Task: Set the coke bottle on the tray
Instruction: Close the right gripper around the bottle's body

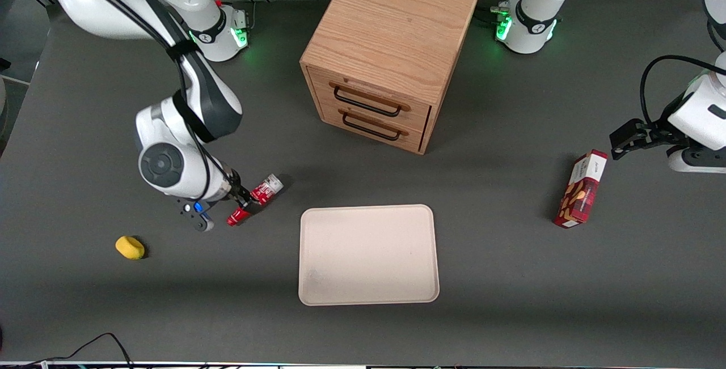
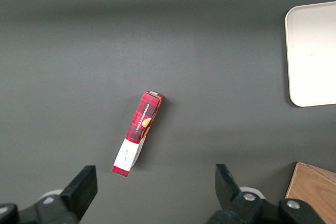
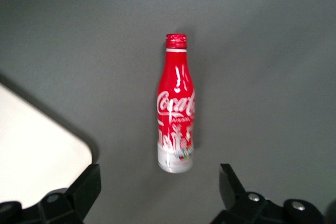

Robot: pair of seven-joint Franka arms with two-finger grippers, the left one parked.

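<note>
The coke bottle (image 1: 266, 189) lies on its side on the dark table, beside the tray (image 1: 368, 208) toward the working arm's end. It is slim and red with white script, a silver base and a red cap. My right gripper (image 1: 243, 203) hovers over the bottle with its fingers spread wide and holds nothing. In the right wrist view the bottle (image 3: 176, 109) lies with its silver base toward the open gripper (image 3: 159, 182), just ahead of the fingertips. A rounded corner of the cream tray (image 3: 37, 145) shows beside it. The tray (image 2: 315, 56) holds nothing.
A wooden two-drawer cabinet (image 1: 385, 46) stands farther from the front camera than the tray. A red snack box (image 1: 581, 189) lies toward the parked arm's end and shows in the left wrist view (image 2: 138, 132). A small yellow object (image 1: 130, 247) lies near the working arm.
</note>
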